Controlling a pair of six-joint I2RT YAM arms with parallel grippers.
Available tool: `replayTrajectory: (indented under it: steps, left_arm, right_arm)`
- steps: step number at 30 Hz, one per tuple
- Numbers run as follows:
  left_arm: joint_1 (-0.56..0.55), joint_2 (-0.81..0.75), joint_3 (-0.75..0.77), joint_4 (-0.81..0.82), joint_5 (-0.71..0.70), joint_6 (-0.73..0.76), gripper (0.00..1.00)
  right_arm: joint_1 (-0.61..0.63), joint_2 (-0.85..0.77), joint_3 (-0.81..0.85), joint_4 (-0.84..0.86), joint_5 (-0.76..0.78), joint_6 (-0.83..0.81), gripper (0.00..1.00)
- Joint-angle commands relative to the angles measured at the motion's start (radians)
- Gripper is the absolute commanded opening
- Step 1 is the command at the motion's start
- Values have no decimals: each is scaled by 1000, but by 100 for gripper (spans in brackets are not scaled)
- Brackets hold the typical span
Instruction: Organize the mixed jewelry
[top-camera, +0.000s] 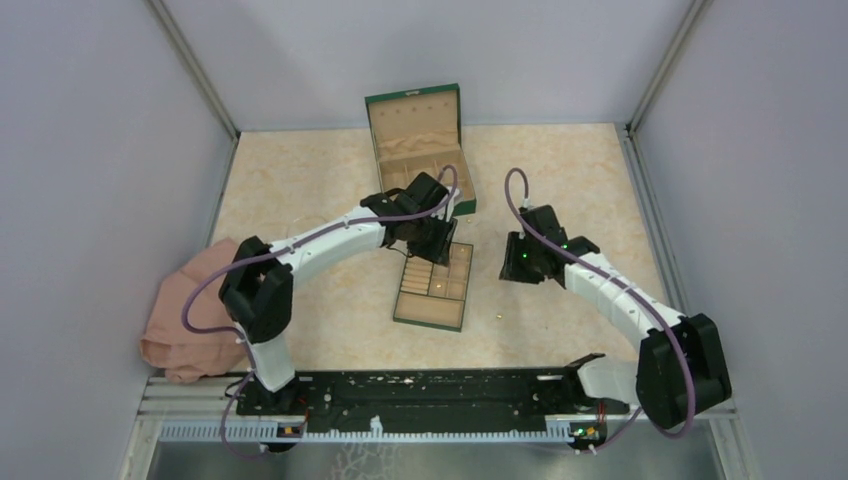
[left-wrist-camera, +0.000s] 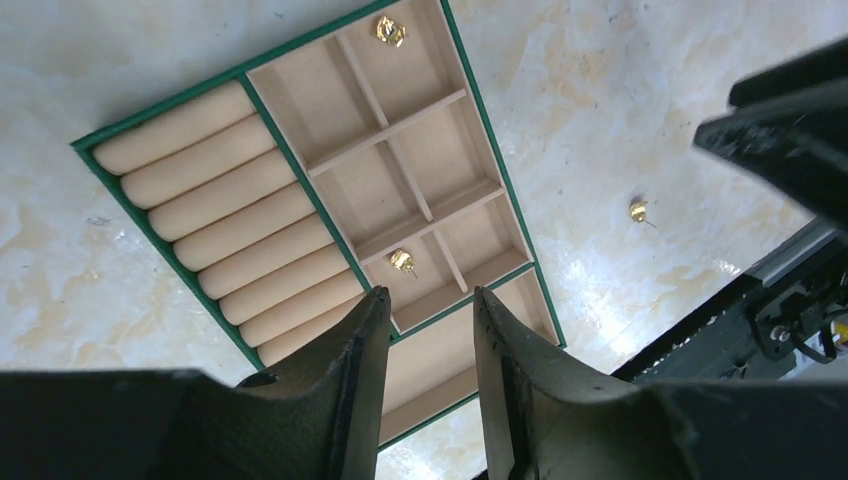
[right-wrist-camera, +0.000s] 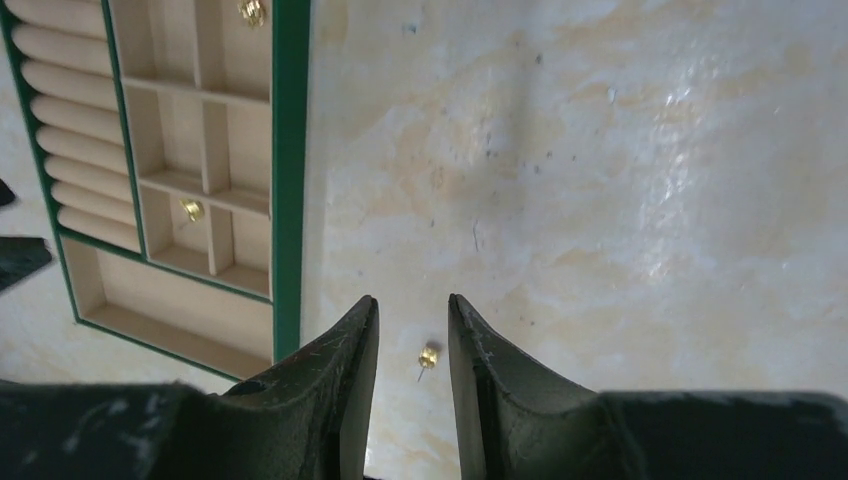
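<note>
Jewelry in view comes to three tiny gold pieces. A crumpled gold piece (left-wrist-camera: 390, 31) sits in an end compartment of the flat green-rimmed tray with beige dividers and a row of padded beige rolls (left-wrist-camera: 400, 150). A small gold stud (left-wrist-camera: 402, 260) lies in another small compartment further along the same grid. The tray lies flat on the marbled beige tabletop (top-camera: 300, 180), near the open green box with a beige lining (top-camera: 420, 140) at the far side. A loose gold stud with a thin pin (right-wrist-camera: 428, 356) rests on the bare tabletop beside the tray's long green edge, apart from it. The left fingers (left-wrist-camera: 350, 380) hang above one end of the tray, spread apart with nothing between them. The right fingers (right-wrist-camera: 340, 380) are likewise parted and grip nothing; they hang over the tabletop, and this stud shows in the gap between them, lying below. Crumpled pink cloth (top-camera: 190, 320) sits at the tabletop's left edge.
</note>
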Motion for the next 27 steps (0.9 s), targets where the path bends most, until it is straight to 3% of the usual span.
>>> replayTrajectory:
  steps: [1,9,16,27]
  left_arm:
    - [6,-53,50,-40,-44,16,43]
    - [108,-124,8,-14,-76,-24,47]
    - [202,-173,-44,9,-67,-39,52]
    - [218,-193,-92,28,-33,-34,55]
  right_arm:
    - [83,-63,-37,-56,93,90,33]
    - [241,-107,-97,-95,144,239,35]
    - [329,-36,-106,-83,187,326,35]
    - [390,50,-90,-116,289,383,35]
